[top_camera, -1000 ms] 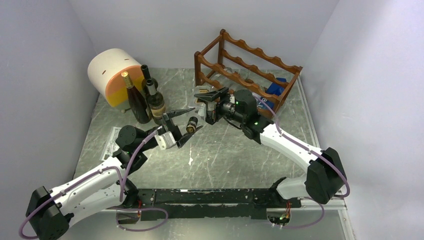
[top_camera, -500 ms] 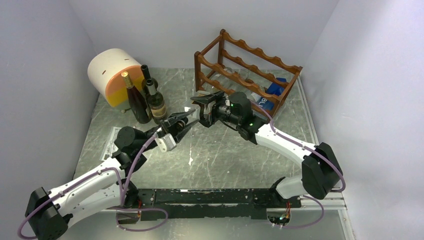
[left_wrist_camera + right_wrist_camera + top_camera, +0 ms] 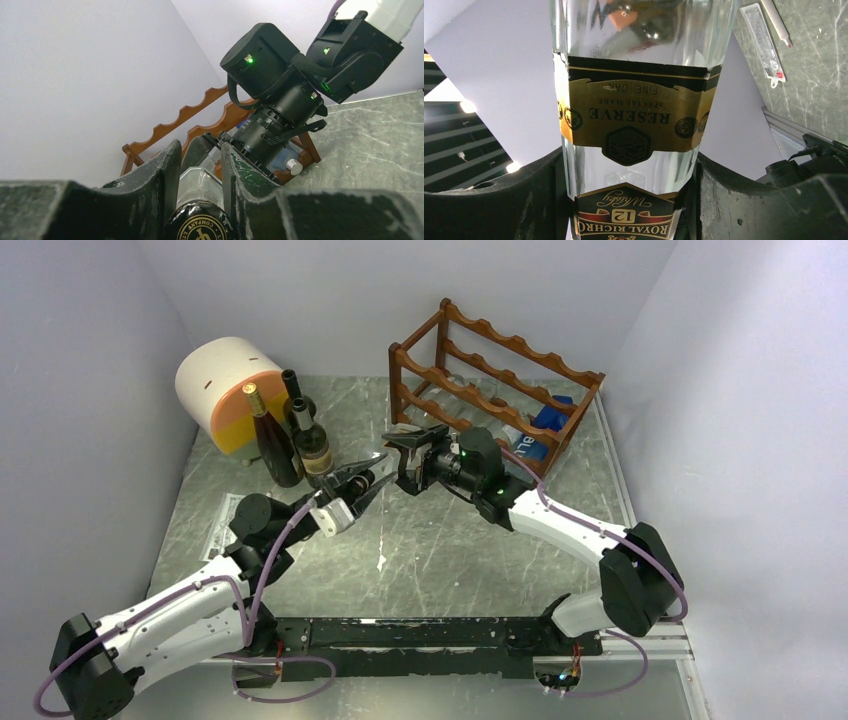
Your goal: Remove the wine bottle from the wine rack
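The wine bottle (image 3: pixel 385 466) is clear glass with a gold and black label and a black cap. It hangs level above the table in front of the reddish-brown wine rack (image 3: pixel 519 344), off its rails. My right gripper (image 3: pixel 408 452) is shut on the bottle's body (image 3: pixel 634 115), one finger on each side (image 3: pixel 629 160). My left gripper (image 3: pixel 362 480) is shut on the neck just behind the cap (image 3: pixel 200 187), with both fingers against the glass (image 3: pixel 199 150). The rack also shows in the left wrist view (image 3: pixel 170 122), behind the right wrist.
Dark bottles stand upright at the back left (image 3: pixel 275 440) (image 3: pixel 310 445), beside a white and orange cylinder (image 3: pixel 225 390). Another bottle with a blue label (image 3: pixel 522 445) and a blue item (image 3: pixel 550 418) lie in the rack. A paper sheet (image 3: pixel 222 522) lies at the left.
My left gripper was open around the bottle's cap and has closed on the neck. My right arm still holds the bottle in about the same place.
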